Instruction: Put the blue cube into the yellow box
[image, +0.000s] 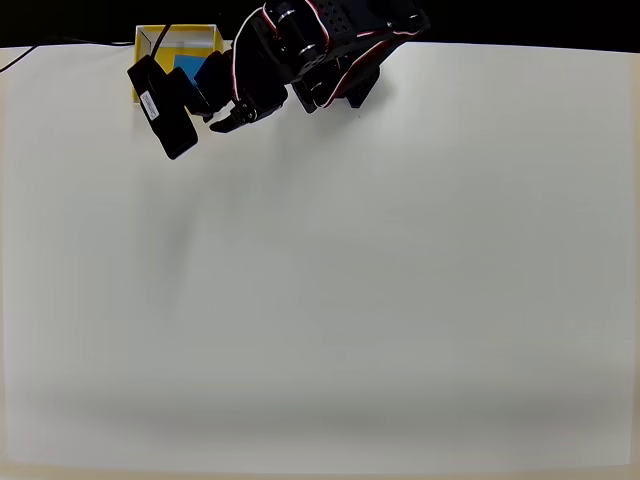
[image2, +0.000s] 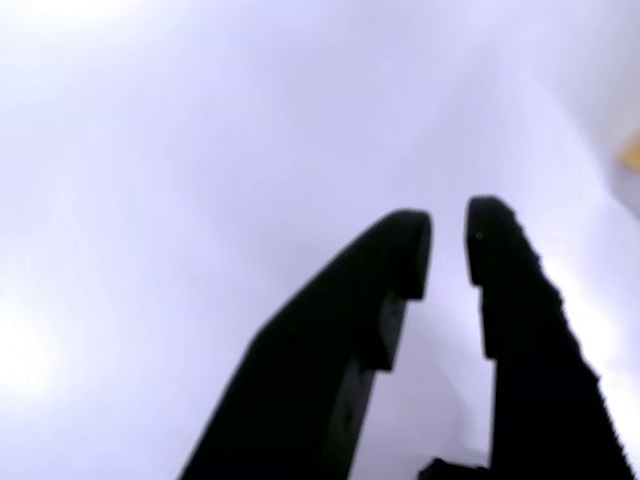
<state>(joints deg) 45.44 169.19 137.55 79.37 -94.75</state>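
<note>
In the wrist view the gripper (image2: 446, 240) has its two black fingers nearly together, a thin gap between the tips and nothing held in it, with blurred white table (image2: 200, 150) behind. In the overhead view the gripper (image: 228, 122) hangs just beside the yellow box (image: 150, 38), off its lower right corner in the picture. The blue cube (image: 192, 67) lies inside that box, up and left of the fingertips, partly hidden by the arm.

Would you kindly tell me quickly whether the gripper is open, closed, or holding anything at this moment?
Gripper: nearly closed, a narrow gap between the fingertips, holding nothing.
</note>
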